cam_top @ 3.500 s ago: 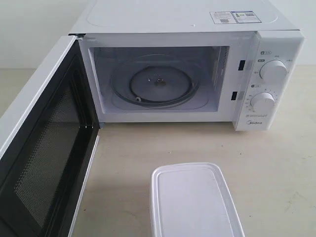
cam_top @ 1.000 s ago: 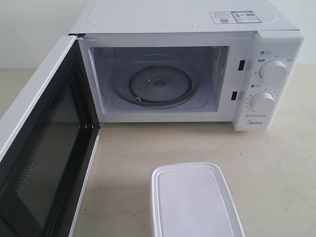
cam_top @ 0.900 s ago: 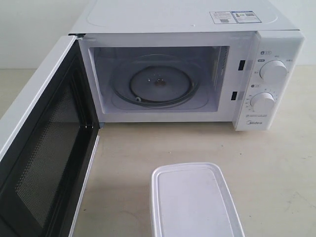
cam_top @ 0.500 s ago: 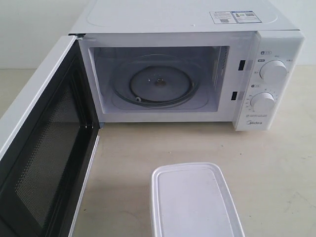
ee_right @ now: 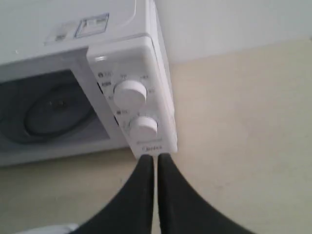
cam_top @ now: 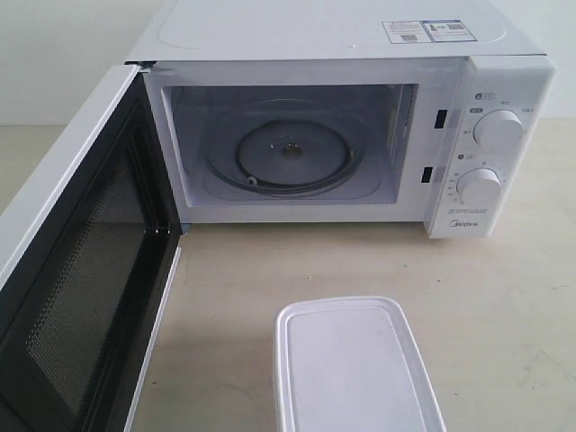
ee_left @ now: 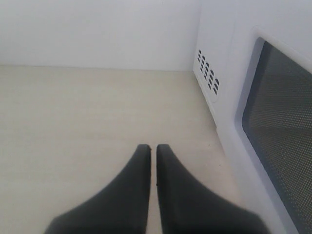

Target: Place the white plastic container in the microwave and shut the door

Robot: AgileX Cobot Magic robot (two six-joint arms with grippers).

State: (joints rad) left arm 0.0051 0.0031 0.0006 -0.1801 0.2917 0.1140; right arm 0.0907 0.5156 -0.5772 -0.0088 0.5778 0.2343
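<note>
The white plastic container [cam_top: 353, 367] lies flat on the table in front of the microwave [cam_top: 333, 126], apart from it, its near end cut off by the picture's edge. The door [cam_top: 76, 261] hangs wide open to the left, its black mesh inner face showing. Inside, the glass turntable [cam_top: 290, 153] carries nothing. Neither gripper shows in the exterior view. My left gripper [ee_left: 151, 147] is shut and holds nothing, hovering over bare table beside the door's outer face [ee_left: 273, 122]. My right gripper [ee_right: 156, 157] is shut, holding nothing, in front of the knob panel [ee_right: 132, 102]; a corner of the container [ee_right: 51, 228] shows.
Two round knobs [cam_top: 498, 129] sit on the microwave's right panel. A label sticker [cam_top: 427, 31] lies on its top. Beige table [cam_top: 504, 306] spreads to the right of the container, and a white wall [cam_top: 54, 54] stands behind.
</note>
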